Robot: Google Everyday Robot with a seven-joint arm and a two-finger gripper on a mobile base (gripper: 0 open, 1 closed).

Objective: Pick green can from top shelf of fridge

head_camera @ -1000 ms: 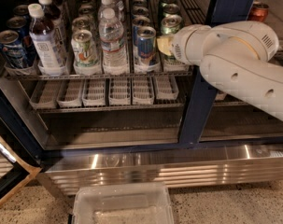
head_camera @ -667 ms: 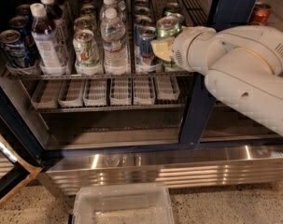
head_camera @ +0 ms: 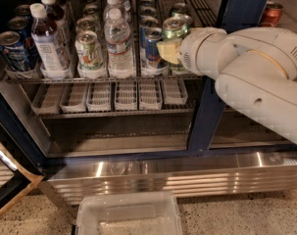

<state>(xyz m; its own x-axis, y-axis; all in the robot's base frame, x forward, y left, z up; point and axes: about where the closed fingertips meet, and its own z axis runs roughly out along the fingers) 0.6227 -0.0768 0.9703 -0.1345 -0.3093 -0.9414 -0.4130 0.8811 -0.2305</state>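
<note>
The green can is held in my gripper at the front of the rightmost lane on the top shelf of the fridge. Its silver top and dark green upper side show; its lower part is hidden. My gripper is at the end of the white arm, which reaches in from the right. It is closed around the green can and covers the can's lower half.
Left of the green can stand a blue-and-silver can, water bottles, a white can with green-and-orange print and a blue can. Empty lane trays line the lower shelf. A red can stands behind the post. A clear bin lies on the floor.
My arm has moved left and toward the front of the fridge. The gripper has stayed closed around the green can.
</note>
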